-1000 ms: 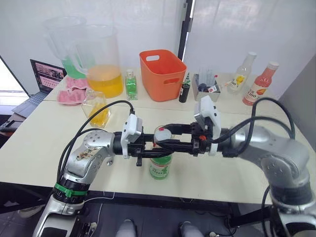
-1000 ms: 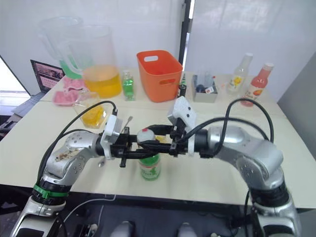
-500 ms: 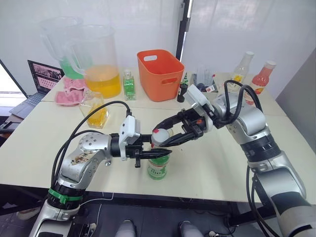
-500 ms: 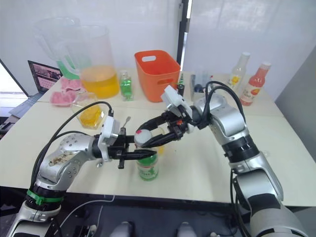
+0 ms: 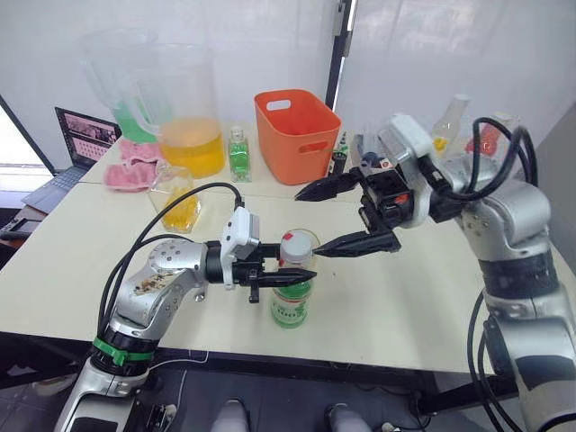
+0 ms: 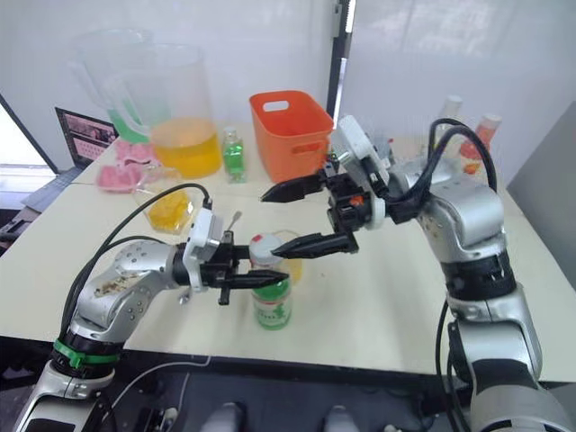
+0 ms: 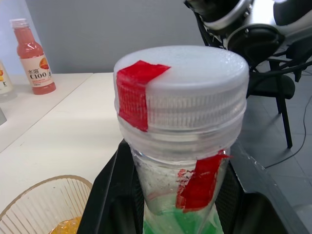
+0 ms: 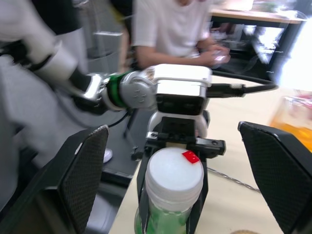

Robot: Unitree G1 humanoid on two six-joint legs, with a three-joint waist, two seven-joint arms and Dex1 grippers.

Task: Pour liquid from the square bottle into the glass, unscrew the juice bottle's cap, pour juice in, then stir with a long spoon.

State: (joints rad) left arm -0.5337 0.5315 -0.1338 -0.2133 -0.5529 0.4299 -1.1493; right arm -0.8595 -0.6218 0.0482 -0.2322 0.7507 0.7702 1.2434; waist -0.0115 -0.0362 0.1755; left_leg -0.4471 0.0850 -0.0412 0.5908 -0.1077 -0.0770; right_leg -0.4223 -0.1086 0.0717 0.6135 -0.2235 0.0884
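Note:
The juice bottle (image 5: 291,304), green-labelled with a white cap (image 5: 294,247) marked by red tape, stands near the table's front edge. My left gripper (image 5: 292,275) is shut on its neck just under the cap, with a black finger on each side (image 7: 112,195). My right gripper (image 5: 307,225) hangs wide open a little above and to the right of the cap, touching nothing. The ribbed glass (image 6: 288,245) with some orange liquid stands right behind the bottle. A clear square bottle (image 5: 175,200) of yellow liquid is at the left. The long spoon (image 6: 235,219) lies behind my left wrist.
An orange basket (image 5: 295,135), two big pitchers (image 5: 184,126), a small green bottle (image 5: 238,153) and a laptop (image 5: 81,135) line the back. Drink bottles (image 6: 450,121) stand at the back right. A seated person (image 8: 180,29) is beyond the table's left end.
My right gripper has let go of the cap, opened wide and drawn back up and to the right. The cap stays on the bottle, and the left gripper keeps its hold.

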